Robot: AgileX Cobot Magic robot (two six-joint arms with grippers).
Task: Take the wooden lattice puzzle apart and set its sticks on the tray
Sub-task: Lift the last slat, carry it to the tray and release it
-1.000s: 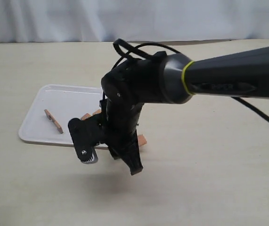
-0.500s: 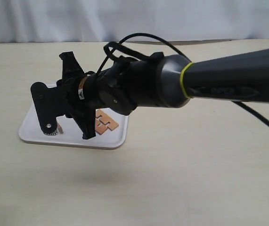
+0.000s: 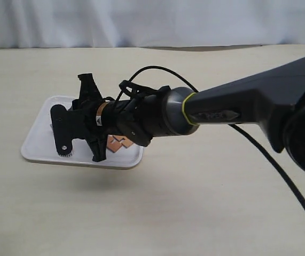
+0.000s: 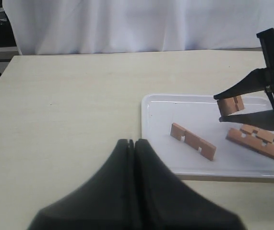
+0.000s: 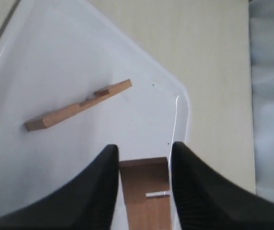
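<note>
No assembled lattice puzzle shows, only separate sticks. My right gripper (image 3: 80,125) (image 5: 144,149) hangs over the white tray (image 3: 37,141) (image 4: 156,124), shut on one reddish-brown notched stick (image 5: 146,191) (image 4: 231,104) held just above the tray floor. A single stick (image 4: 193,141) (image 5: 77,110) lies flat on the tray. Two more sticks (image 4: 254,139) (image 3: 117,143) lie side by side near the tray's edge. My left gripper (image 4: 131,142) is shut and empty, over the bare table beside the tray; it is out of the exterior view.
The right arm (image 3: 221,109) stretches across the table from the right, its cable (image 3: 270,165) trailing behind. A white curtain (image 3: 152,21) backs the beige table (image 3: 205,213).
The right arm has swung left from the tray's front right corner to above the tray, carrying the stick. The two side-by-side sticks have come into view behind it.
</note>
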